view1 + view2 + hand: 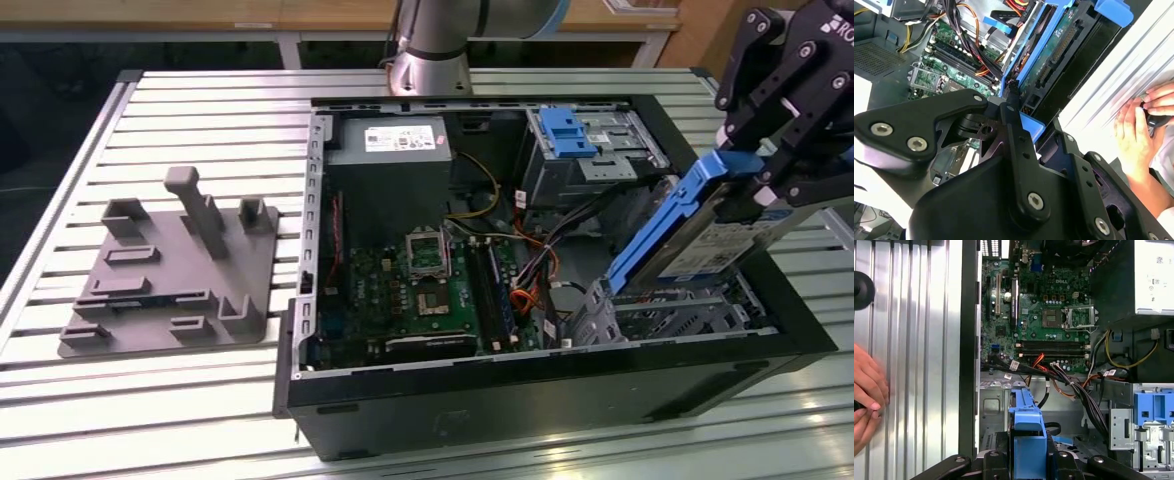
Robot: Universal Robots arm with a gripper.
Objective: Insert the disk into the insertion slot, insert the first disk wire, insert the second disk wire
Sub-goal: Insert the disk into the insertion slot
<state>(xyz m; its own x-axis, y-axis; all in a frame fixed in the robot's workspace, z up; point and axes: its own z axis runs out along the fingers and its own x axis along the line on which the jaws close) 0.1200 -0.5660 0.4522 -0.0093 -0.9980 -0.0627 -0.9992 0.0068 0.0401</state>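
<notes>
One gripper (763,172) pinches the tilted disk (694,240) by its upper end, lower end at the insertion slot (674,312) mouth, cables (534,262) close beside. A hand (1139,127) rests on the slatted desk (200,100).

The silver-grey arm (430,50) has a matte black pincer (763,170) with links pinned by silver screws (1035,201).
</notes>
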